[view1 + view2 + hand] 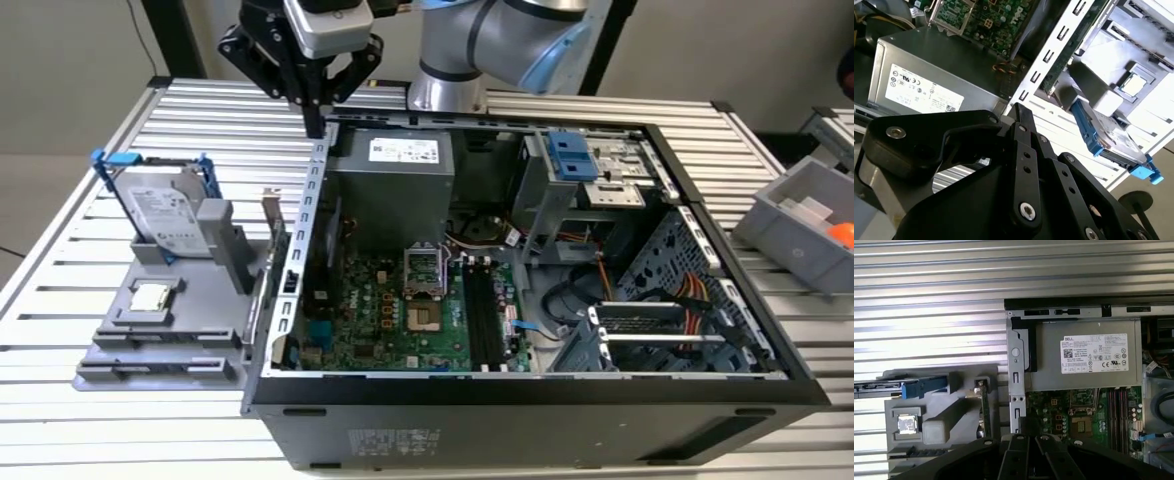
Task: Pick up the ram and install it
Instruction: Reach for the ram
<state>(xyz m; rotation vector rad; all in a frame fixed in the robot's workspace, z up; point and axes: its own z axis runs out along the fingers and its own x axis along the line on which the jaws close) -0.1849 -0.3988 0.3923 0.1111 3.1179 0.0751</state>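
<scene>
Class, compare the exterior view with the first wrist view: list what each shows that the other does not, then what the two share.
Exterior view, not the first wrist view: the grey bin at the exterior view's right, and the arm's silver-and-blue joints.

First wrist view, not clear to me in the exterior view: the ram, seen edge-on, standing in the grey holder.

Both: the power supply, motherboard, hard drive, processor chip, slatted table and the shut end effector.
</scene>
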